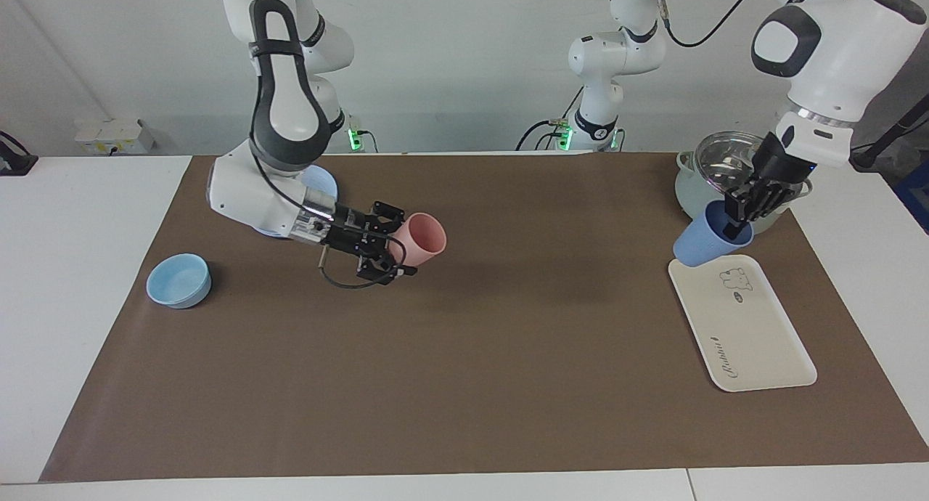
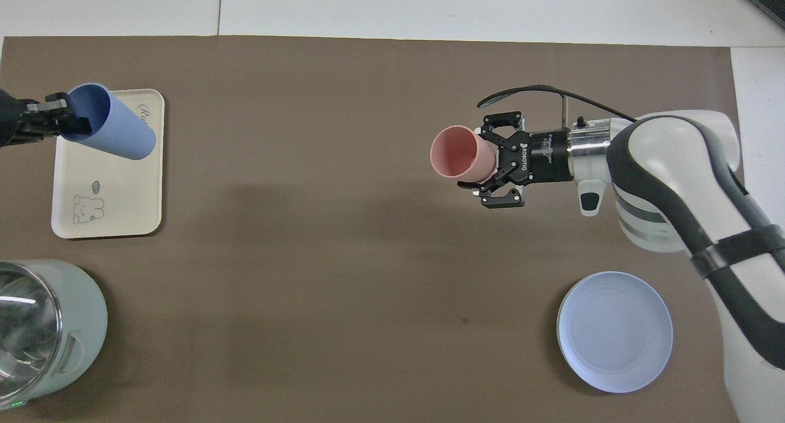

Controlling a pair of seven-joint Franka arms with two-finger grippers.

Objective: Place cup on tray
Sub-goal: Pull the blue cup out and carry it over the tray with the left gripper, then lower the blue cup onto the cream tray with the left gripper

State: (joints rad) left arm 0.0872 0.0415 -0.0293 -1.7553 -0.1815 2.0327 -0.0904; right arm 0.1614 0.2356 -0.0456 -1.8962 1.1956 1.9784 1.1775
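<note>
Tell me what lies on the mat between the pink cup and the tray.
Nothing: in the overhead view the brown mat is bare from under the raised pink cup to the tray.
</note>
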